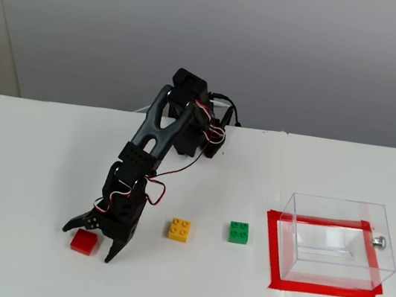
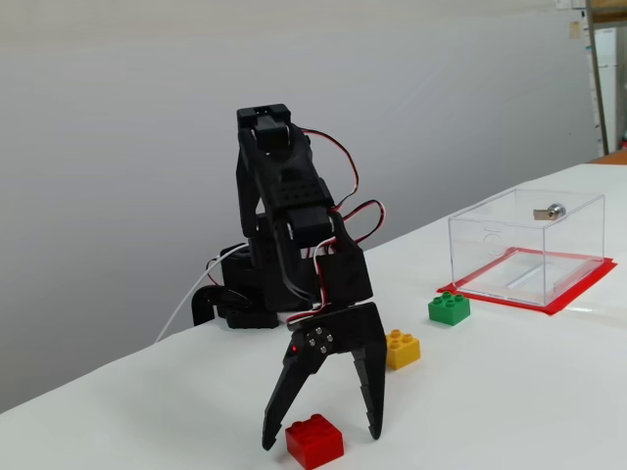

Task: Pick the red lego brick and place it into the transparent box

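The red lego brick (image 1: pixel 84 241) (image 2: pixel 314 441) lies on the white table near its front left. My black gripper (image 1: pixel 88 242) (image 2: pixel 323 432) is open and points down, with one finger on each side of the brick and its tips at table level. It is not closed on the brick. The transparent box (image 1: pixel 337 239) (image 2: pixel 526 243) stands empty on a red tape rectangle at the right in both fixed views, with a small silver knob (image 1: pixel 378 240) on one side.
A yellow brick (image 1: pixel 179 229) (image 2: pixel 402 349) and a green brick (image 1: pixel 239 232) (image 2: pixel 449 307) lie between the gripper and the box. The arm's base (image 1: pixel 203 138) sits at the table's back edge by a grey wall.
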`<state>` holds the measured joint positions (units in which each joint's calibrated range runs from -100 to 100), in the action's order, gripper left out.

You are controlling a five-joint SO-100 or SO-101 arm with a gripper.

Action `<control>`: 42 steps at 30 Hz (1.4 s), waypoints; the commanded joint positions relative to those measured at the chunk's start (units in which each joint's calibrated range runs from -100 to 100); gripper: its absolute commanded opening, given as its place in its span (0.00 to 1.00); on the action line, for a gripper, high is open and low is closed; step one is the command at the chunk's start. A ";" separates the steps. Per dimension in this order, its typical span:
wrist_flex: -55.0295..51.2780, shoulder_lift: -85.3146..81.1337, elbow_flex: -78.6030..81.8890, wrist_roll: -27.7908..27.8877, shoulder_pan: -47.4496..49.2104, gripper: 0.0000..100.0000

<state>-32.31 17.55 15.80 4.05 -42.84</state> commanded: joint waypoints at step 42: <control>0.63 -5.37 2.92 0.17 -4.88 0.46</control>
<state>-32.13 14.33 20.21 4.05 -47.22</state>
